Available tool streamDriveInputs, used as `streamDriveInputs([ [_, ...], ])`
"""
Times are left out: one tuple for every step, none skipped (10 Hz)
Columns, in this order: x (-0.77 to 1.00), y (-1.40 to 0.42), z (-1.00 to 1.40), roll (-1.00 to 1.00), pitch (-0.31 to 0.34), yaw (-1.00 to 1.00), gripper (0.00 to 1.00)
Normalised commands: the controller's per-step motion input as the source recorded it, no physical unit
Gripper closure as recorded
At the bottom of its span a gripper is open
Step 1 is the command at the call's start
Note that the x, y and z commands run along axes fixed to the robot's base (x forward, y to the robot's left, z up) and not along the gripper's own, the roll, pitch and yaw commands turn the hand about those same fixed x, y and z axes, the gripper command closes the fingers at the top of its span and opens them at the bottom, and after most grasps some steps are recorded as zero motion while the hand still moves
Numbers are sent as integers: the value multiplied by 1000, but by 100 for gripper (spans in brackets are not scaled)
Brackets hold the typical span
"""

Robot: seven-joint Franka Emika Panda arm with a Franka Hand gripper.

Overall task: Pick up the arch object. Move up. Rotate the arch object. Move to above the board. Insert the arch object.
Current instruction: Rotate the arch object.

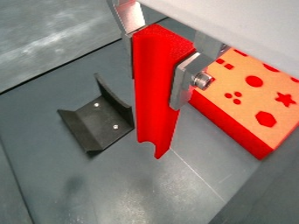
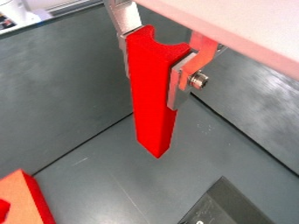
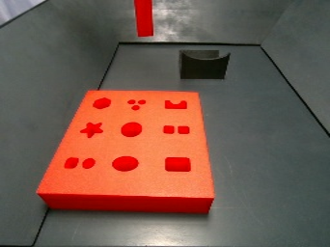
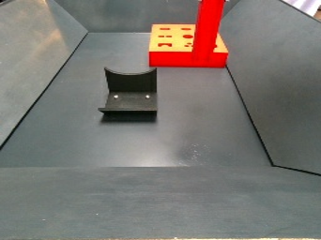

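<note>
Between the gripper's [image 1: 158, 54] plates in both wrist views hangs the arch [image 1: 156, 92], clamped and upright, clear of the floor, fixture [image 1: 96, 123] and board [image 1: 251, 96] below. Side views show it raised, gripper out of frame. Lifting seems done; lowering comes next. No writing is legible.

So the only extra here is the fixture [image 4: 129, 94], a dark L-shaped bracket sitting flat on the dark grey tabletop [image 4: 175, 141]. Its upright back has a curved dip along the top edge [image 3: 204, 64], and there are a couple of pale dots on the base plate. Grey walls [image 4: 38, 47] box in the tabletop. One corner of the fixture peeks into a wrist view [image 2: 228, 206], and it shows whole in another [image 1: 100, 122].
</note>
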Motion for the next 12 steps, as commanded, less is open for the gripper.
streamDriveInputs([
  [18,13,15,-49,114,-283,100],
  [0,0,-1000,-249,113,-192,100],
  [14,2,-1000,-248,91,-122,100],
  [37,7,-1000,-237,48,-93,100],
  [34,10,-1000,-226,16,-78,100],
  [28,20,-1000,-195,-21,-64,100],
  [26,25,-1000,-174,-38,-55,100],
  [30,26,-956,-170,-44,-49,100],
  [31,23,-851,-175,-47,-49,100],
  [33,17,-653,-186,-47,-52,100],
  [33,16,-558,-192,-48,-52,100],
  [26,13,-378,-202,-50,-53,100],
])
